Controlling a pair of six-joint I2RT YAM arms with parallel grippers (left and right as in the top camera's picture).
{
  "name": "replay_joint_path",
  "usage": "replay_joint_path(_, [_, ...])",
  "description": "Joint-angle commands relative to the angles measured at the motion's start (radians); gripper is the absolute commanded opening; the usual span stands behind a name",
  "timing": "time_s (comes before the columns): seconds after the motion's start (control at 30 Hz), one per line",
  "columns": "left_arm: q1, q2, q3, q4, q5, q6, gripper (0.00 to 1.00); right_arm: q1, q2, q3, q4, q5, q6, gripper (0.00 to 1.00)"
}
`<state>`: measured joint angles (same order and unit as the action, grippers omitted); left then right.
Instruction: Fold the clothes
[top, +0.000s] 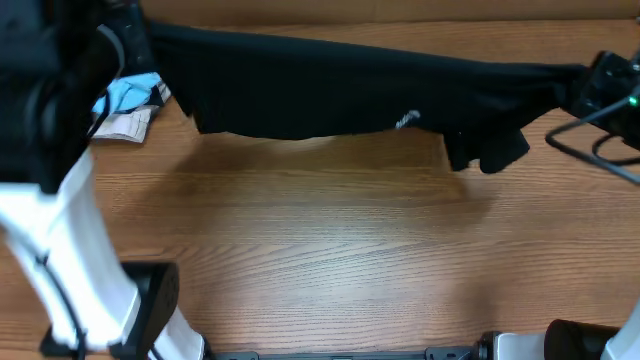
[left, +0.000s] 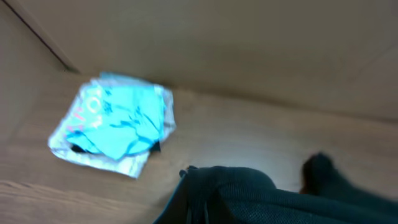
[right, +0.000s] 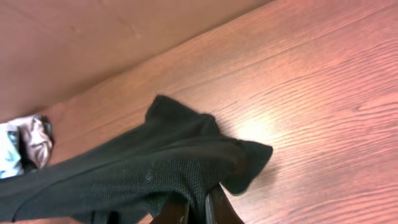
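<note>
While the black garment (top: 330, 85) stretches in a band across the far side of the wooden table (top: 320, 260), white mark (top: 405, 120) at its near edge | right gripper (right: 196, 210) pinches its right end | left gripper (top: 128, 48) at the left end, grip impossible to make out | folded light-blue printed shirt (left: 115, 124) lies just beside that end.
</note>
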<state>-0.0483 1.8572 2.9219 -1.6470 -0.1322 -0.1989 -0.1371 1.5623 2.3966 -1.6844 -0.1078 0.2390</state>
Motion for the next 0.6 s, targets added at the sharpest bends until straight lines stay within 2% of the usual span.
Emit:
replay_joint_path(0.0, [0.016,-0.087,0.021,0.014,-0.105,0.027,0.04,-0.016,-0.034,0.112,-0.009,0.024,-0.012,0.04])
replay_joint_path(0.17, [0.016,-0.161,0.021,0.027,-0.140,0.027,0.04,-0.016,-0.130,0.138,-0.005,0.030,-0.012,0.04])
replay_joint_path(0.3, [0.016,-0.156,0.018,0.051,-0.140,0.027,0.04,-0.016,-0.154,0.138,0.000,0.044,-0.035,0.04])
replay_joint_path(0.57, [0.016,0.005,0.017,0.121,-0.141,0.027,0.04,-0.016,0.009,0.136,0.052,0.062,-0.079,0.04])
